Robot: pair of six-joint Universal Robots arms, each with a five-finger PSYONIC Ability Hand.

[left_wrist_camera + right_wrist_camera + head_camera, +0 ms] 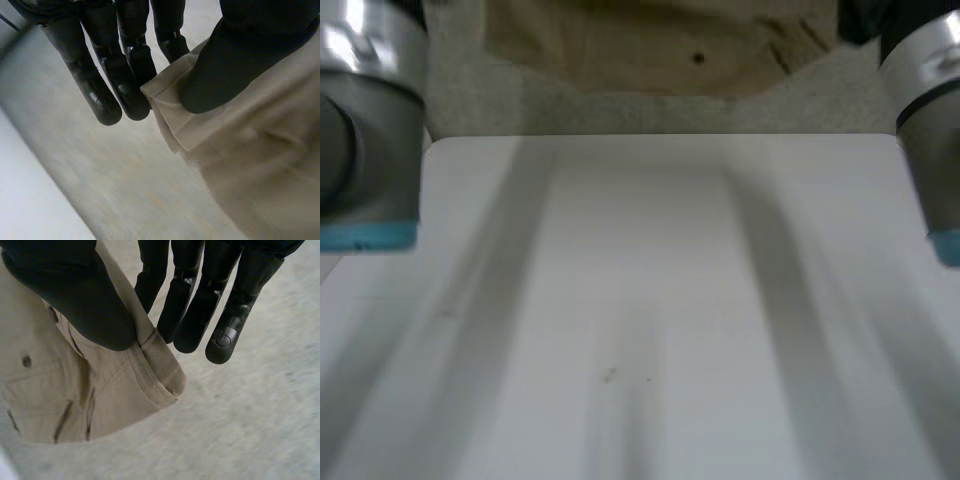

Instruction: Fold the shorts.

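shorts [660,45]: one tan pair | table [650,300]: one, white | arms: two grey, left arm [370,130], right arm [932,130] | hands: two black, left hand [105,90], right hand [225,315]

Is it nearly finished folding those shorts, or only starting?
Only starting. Done: the left hand and the right hand each pinch an edge of the beige shorts. In hand: the shorts are held past the far edge of the white table, not on it. Left: laying them out and every fold.

right hand [75,290]: thumb and straight fingers [225,335] pinch a waistband corner | beige shorts [115,390]: button showing near the thumb | beneath: speckled grey floor [250,430]
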